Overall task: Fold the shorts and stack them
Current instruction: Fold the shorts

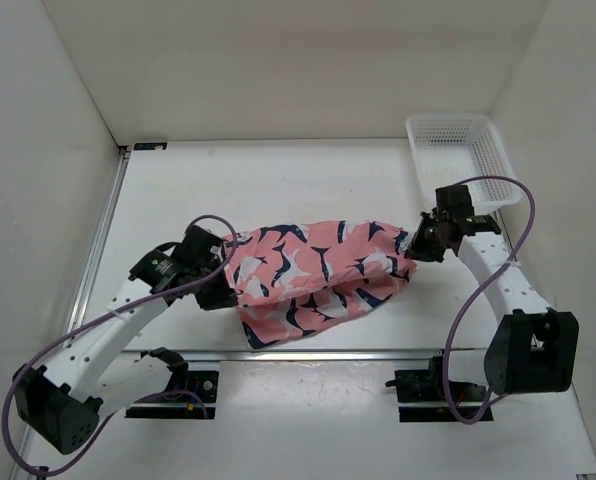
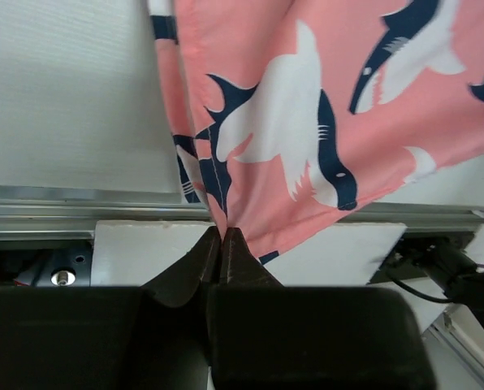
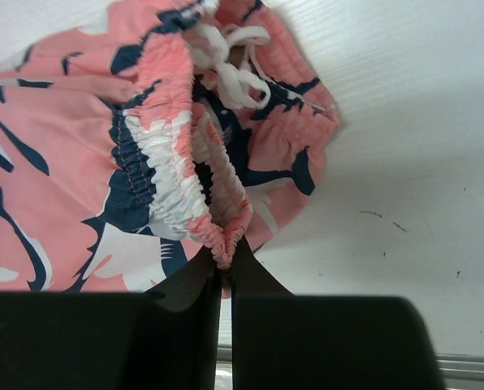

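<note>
The coral-pink shorts (image 1: 318, 275) with navy-and-white whale shapes hang stretched between my two grippers, just above the table's middle. My left gripper (image 1: 221, 292) is shut on the hem end; in the left wrist view the gripper (image 2: 223, 236) pinches the fabric (image 2: 307, 106), which hangs beyond it. My right gripper (image 1: 418, 245) is shut on the elastic waistband; in the right wrist view the gripper (image 3: 226, 258) clamps the gathered band (image 3: 169, 179), with the white drawstring (image 3: 230, 61) above it. A lower flap sags toward the table's front edge.
A white mesh basket (image 1: 460, 160) stands at the back right corner, close behind my right arm. A metal rail (image 1: 338, 352) runs along the table's front edge, and white walls enclose the left, back and right sides.
</note>
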`<state>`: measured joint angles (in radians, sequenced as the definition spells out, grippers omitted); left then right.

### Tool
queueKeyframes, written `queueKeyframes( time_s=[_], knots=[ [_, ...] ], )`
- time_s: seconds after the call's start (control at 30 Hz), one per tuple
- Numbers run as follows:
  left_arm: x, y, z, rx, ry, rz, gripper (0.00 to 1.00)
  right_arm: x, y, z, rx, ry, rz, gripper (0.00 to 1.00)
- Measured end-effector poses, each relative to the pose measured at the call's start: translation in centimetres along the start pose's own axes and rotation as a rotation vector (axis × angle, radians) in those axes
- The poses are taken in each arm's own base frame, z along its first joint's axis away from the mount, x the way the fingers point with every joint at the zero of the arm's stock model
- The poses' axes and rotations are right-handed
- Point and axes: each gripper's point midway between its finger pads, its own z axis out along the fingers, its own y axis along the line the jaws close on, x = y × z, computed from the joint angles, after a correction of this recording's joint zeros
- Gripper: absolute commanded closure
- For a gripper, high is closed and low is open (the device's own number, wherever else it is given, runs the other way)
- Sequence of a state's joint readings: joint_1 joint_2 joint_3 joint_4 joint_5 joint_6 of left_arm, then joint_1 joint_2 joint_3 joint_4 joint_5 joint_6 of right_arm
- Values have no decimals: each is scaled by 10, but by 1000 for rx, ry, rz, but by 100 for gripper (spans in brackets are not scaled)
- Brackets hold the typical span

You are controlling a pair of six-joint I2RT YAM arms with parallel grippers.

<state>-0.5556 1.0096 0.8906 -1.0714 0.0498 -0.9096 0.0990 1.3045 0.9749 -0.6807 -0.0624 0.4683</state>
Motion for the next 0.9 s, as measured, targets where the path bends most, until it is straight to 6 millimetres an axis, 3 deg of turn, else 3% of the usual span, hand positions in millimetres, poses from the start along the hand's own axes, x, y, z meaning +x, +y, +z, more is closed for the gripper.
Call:
queueKeyframes(
  time_s=[0.2,0.4,0.47,0.57,0.6,0.63,0.73,0.9],
  knots=[
    [-2,-15,-27,67,-38,42,90,-10,6,-12,-19,-46,-2,100],
    [36,-5,-17,55,69,98,90,-5,2,-20,-15,-72,17,100],
    [53,4,-6,42,128,106,78,7,-5,-18,2,-60,31,99],
    [75,19,14,-7,224,109,35,28,-23,-4,68,-8,65,74],
    [79,23,18,-31,250,107,23,33,-29,0,91,8,75,46],
    [80,25,23,-61,271,101,2,36,-33,5,113,23,89,32],
    [76,26,30,-113,277,109,0,42,-44,14,163,51,105,11],
    [42,15,46,-137,189,73,0,38,-45,17,172,36,117,7]
  ],
)
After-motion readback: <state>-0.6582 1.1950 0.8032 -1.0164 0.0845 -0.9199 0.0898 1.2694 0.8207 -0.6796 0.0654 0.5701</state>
